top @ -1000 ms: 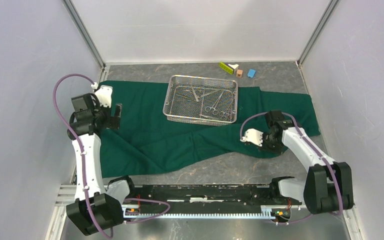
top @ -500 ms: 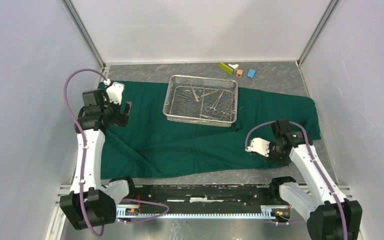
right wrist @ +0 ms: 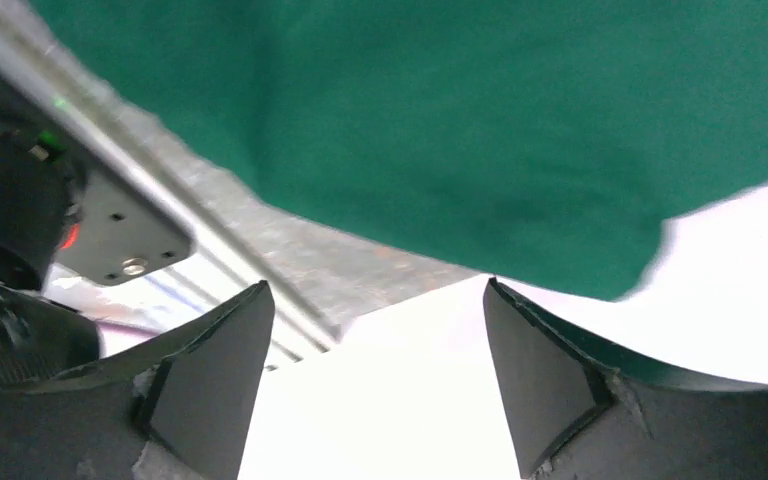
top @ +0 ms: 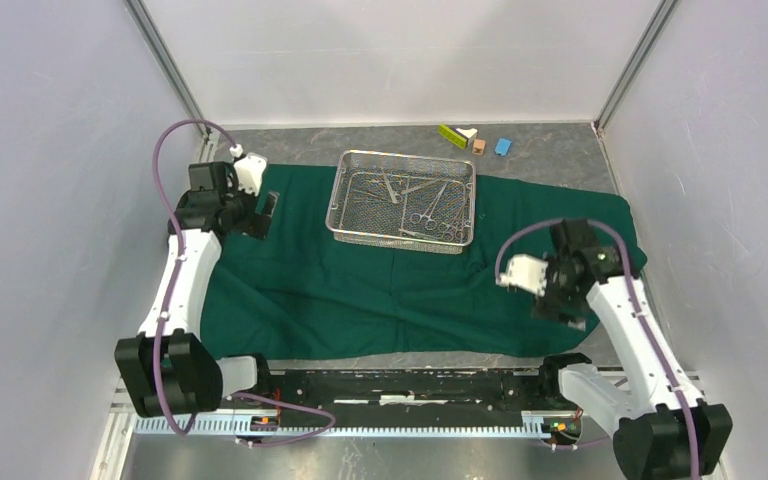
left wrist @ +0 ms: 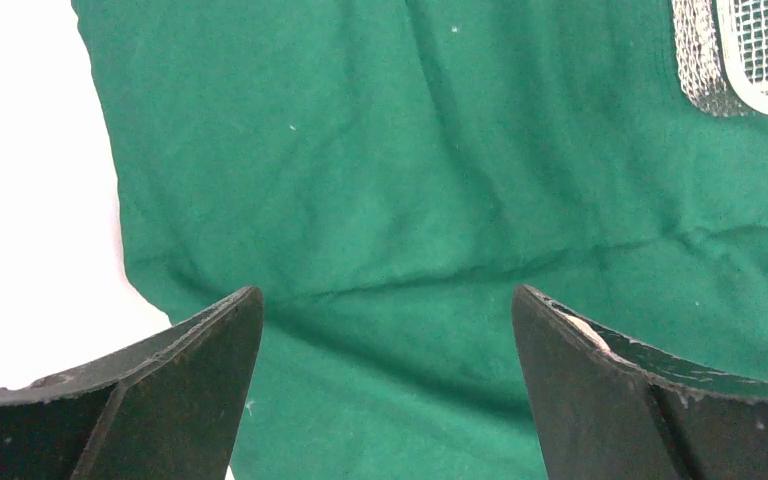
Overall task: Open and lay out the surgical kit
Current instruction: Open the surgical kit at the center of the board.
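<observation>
The surgical kit's dark green cloth (top: 360, 290) lies spread flat on the table. On its far middle stands the silver mesh tray (top: 332, 226), holding several steel clamps and tweezers (top: 428, 216). My left gripper (top: 265, 215) hovers open over the cloth's far left part. In the left wrist view the left gripper (left wrist: 385, 292) holds nothing, with cloth (left wrist: 410, 180) below and a tray corner (left wrist: 705, 80) at top right. My right gripper (top: 558, 308) is open above the cloth's near right edge. In the right wrist view the right gripper (right wrist: 375, 283) is empty, with cloth (right wrist: 460, 120) beyond it.
A yellow-green block (top: 452, 135), a brown block (top: 479, 146) and a blue block (top: 503, 147) sit at the table's far edge behind the tray. White walls close in both sides. The black base rail (top: 410, 385) runs along the near edge.
My right gripper pulled the cloth's near right edge toward the near side, then opened and let it go; the fold is gone. My left arm moved farther out and right over the cloth.
</observation>
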### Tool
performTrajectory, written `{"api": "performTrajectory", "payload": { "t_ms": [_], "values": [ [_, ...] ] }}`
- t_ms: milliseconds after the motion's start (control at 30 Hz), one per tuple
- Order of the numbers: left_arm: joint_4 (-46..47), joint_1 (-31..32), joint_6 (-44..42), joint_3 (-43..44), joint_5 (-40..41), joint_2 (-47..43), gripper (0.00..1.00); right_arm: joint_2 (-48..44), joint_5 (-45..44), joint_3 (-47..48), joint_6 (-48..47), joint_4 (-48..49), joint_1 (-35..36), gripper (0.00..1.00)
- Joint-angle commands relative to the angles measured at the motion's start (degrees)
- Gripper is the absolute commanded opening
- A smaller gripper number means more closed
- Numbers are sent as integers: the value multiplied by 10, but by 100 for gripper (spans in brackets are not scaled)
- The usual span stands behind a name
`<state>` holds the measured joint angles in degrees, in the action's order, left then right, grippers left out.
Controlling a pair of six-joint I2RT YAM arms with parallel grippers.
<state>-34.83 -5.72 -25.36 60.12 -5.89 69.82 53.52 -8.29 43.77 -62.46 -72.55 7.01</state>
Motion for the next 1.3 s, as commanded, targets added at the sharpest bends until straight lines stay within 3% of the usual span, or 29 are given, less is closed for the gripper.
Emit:
{"api": "performTrajectory", "payload": {
  "t_ms": [0, 67, 167, 433, 767, 1267],
  "values": [
    [50, 12, 30, 39, 24, 33, 100, 43, 116, 172, -9, 18, -1, 87],
    [58, 14, 40, 49, 25, 53, 100, 86, 140, 224, 53, 63, -1, 87],
    [66, 17, 67, 69, 12, 91, 100, 152, 88, 233, 162, 211, -4, 87],
    [110, 17, 160, 101, -20, 190, 100, 353, 55, 242, 300, 452, -48, 84],
    [168, 16, 260, 139, -52, 298, 100, 563, 51, 339, 341, 518, -89, 79],
    [152, -31, 388, 257, -89, 474, 100, 705, -10, 416, 318, 549, -89, 71]
  ]
}}
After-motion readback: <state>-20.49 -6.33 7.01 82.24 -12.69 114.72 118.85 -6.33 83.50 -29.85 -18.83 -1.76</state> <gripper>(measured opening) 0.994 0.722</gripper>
